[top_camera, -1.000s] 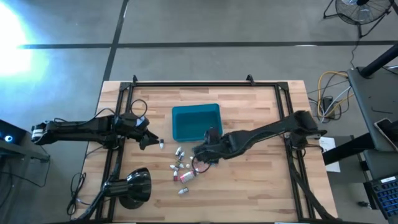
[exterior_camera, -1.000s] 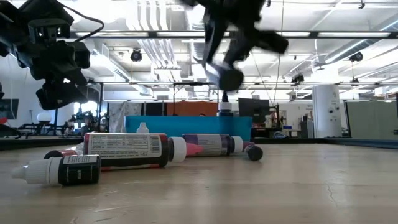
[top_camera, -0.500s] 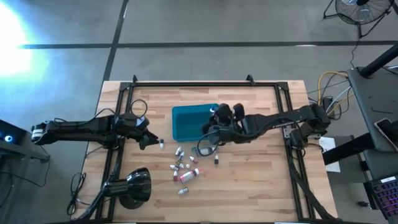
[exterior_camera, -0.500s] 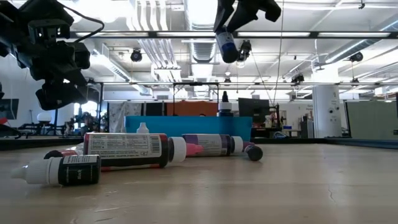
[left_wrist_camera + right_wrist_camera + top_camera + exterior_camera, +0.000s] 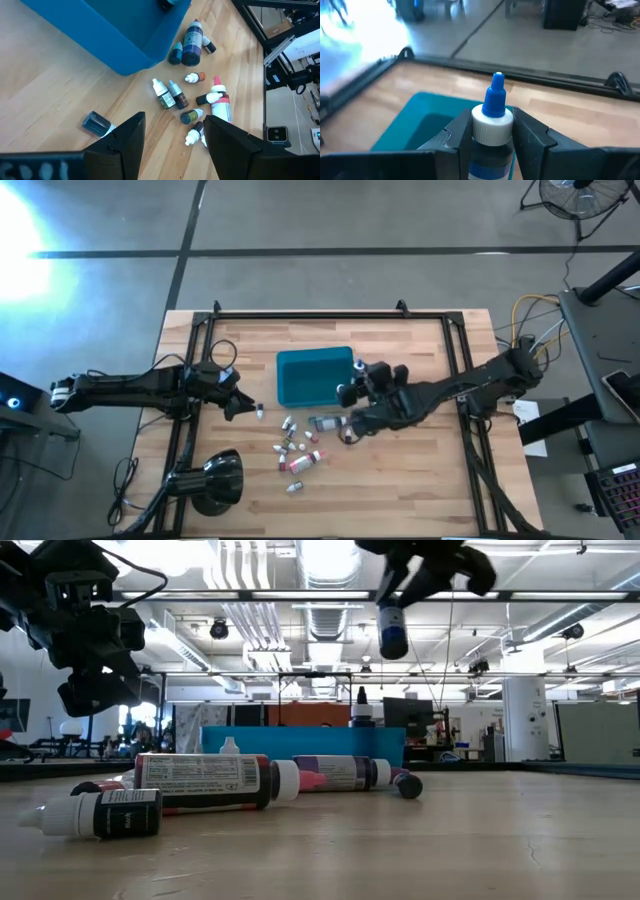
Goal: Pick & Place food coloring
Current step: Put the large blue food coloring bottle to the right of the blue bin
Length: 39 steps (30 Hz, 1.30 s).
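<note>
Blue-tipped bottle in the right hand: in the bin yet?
Not yet. The right hand holds the bottle by the teal bin's right edge.

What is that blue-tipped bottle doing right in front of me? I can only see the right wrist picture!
Observer: The right gripper is shut on that blue-tipped bottle, held high above the table.
Operator: Where is the other arm?
Observer: The left gripper waits open near the table's left side, beside one small bottle lying alone.
Operator: Are more bottles left?
Observer: Yes, a cluster of bottles lies on the wood in front of the teal bin.
</note>
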Each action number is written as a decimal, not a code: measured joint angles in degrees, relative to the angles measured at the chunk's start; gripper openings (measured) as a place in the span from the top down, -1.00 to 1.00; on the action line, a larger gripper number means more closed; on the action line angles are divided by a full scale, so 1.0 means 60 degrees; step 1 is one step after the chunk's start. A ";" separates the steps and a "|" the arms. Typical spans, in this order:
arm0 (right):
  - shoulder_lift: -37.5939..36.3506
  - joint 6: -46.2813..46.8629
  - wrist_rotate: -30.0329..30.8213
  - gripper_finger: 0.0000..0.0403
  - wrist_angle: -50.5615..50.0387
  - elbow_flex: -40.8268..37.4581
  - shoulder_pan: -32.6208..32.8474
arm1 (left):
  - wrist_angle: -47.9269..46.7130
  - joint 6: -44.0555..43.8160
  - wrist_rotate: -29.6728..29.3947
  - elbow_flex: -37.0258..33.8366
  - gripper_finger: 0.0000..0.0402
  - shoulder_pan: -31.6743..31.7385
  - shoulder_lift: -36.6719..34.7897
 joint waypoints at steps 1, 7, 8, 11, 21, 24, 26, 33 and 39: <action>-0.0113 0.0317 0.0173 0.49 -0.0184 -0.0262 0.0097 | -0.0002 -0.0003 0.0000 0.0000 0.11 0.0000 0.0000; -0.0620 0.3099 0.0235 0.48 -0.1381 -0.1569 0.0233 | -0.0004 0.0000 0.0001 0.0000 0.11 0.0000 0.0000; -0.0666 0.3673 0.0230 0.48 -0.1668 -0.1779 0.0230 | -0.0005 -0.0002 0.0000 0.0000 0.11 0.0000 -0.0002; -0.0713 0.4870 0.0035 0.47 -0.2080 -0.2347 0.0236 | -0.0007 -0.0003 0.0000 0.0000 0.11 0.0007 -0.0001; -0.0730 0.5956 -0.0763 0.47 -0.2140 -0.3812 0.0108 | -0.0009 0.0000 0.0003 0.0000 0.11 0.0005 0.0000; -0.0730 0.6109 -0.0899 0.46 -0.2120 -0.4026 0.0102 | -0.0013 0.0000 0.0001 0.0000 0.11 0.0004 0.0000; -0.0730 0.6103 -0.1010 0.46 -0.2087 -0.4084 0.0097 | -0.0016 0.0000 0.0000 0.0000 0.11 0.0004 0.0000; -0.0734 0.5707 -0.1023 0.41 -0.1822 -0.4151 0.0095 | -0.0016 0.0000 0.0001 0.0000 0.11 -0.0004 0.0000; -0.0734 0.5018 -0.1070 0.29 -0.1186 -0.4357 0.0086 | -0.0016 0.0000 0.0002 0.0000 0.11 0.0000 0.0000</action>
